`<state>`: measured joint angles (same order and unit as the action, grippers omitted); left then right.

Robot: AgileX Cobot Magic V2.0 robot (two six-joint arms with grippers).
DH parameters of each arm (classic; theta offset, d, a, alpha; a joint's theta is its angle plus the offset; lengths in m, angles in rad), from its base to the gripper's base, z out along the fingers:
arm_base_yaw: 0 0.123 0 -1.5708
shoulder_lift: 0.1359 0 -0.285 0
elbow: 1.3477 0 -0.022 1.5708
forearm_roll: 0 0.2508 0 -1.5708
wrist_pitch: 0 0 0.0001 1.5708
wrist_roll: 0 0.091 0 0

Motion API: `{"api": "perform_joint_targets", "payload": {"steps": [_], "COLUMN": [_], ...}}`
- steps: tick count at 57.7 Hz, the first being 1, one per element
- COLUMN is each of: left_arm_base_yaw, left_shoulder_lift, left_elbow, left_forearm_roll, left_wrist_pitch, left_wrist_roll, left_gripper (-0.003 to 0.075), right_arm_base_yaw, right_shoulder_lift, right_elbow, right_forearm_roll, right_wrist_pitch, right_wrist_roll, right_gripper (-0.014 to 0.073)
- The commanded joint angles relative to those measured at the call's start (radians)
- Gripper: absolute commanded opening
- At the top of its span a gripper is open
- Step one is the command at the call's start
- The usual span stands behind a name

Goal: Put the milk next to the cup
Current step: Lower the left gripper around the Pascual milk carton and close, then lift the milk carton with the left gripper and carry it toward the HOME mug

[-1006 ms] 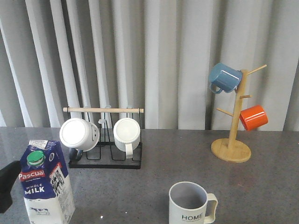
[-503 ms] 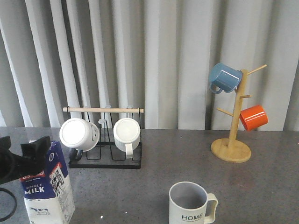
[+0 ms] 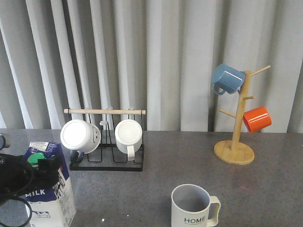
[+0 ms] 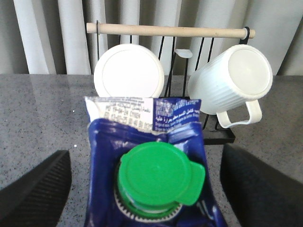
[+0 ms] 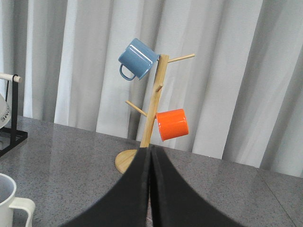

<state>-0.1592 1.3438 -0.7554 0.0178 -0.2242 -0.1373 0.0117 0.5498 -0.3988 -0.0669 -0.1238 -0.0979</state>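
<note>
Milk (image 3: pixel 49 194) sits at the near left corner of the grey table (image 3: pixel 156 165), upright, long axis vertical, and my front view cuts off its base at the frame edge. Most of its upper face, red band included, is hidden behind my left gripper (image 3: pixel 33 172), a dark mass with cable that I can barely resolve there; only the word MILK and a sliver of green cap (image 3: pixel 33 157) show. My left wrist camera fills that in: I look down on the gabled top with the cap (image 4: pixel 158 177) facing me, and a dark finger (image 4: pixel 35 191) stands on either side of the carton, spread wide, with grey tabletop visible between each finger and the blue wall. Whether the pads touch lower down I cannot tell.

Across the table, near and right of centre, the cup (image 3: pixel 191 206) stands upright, handle to the right, HOME lettering toward me, its bottom cropped. It is well apart from the carton.

From the right wrist camera, the right gripper (image 5: pixel 150 189) has its two dark fingers pressed together, and only the cup's rim and handle (image 5: pixel 12 205) peek in at the corner. That arm does not appear in my front view.
</note>
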Motion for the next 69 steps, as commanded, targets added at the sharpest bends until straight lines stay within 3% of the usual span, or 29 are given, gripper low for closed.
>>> {"api": "perform_joint_targets", "payload": {"steps": [1,9,16,35,46,69], "left_arm_base_yaw": [-0.006,-0.006,-0.006,-0.006,-0.006,-0.006], "left_shoulder_lift": [-0.002,0.032,0.047,0.047,0.045,-0.169], "left_elbow": [-0.028,-0.028,-0.028,-0.028,-0.028,-0.028], "left_forearm_roll": [-0.008,-0.008,-0.008,-0.008,-0.011,-0.007], "left_wrist_pitch": [-0.062,-0.062,-0.063,-0.077,-0.075,-0.085], "left_wrist_roll": [-0.016,-0.015,-0.015,-0.015,-0.023,-0.450], "left_gripper": [0.0607,0.0593,0.0531,0.0216,0.0113,0.0083], "right_arm_base_yaw": [-0.005,-0.005,-0.005,-0.005,-0.005,-0.005], "right_shoulder_lift": [0.002,0.002,0.002,0.002,0.002,0.002], "right_elbow": [-0.031,-0.031,-0.031,-0.031,-0.031,-0.031], "right_forearm_roll": [-0.005,-0.005,-0.005,-0.005,-0.005,-0.005], "right_wrist_pitch": [-0.069,-0.069,-0.069,-0.068,-0.068,-0.069], "right_wrist_roll": [-0.004,-0.004,-0.004,-0.004,-0.004,-0.004], "right_gripper": [-0.0008,-0.0008,-0.0008,-0.0008,-0.0008,-0.0008]}}
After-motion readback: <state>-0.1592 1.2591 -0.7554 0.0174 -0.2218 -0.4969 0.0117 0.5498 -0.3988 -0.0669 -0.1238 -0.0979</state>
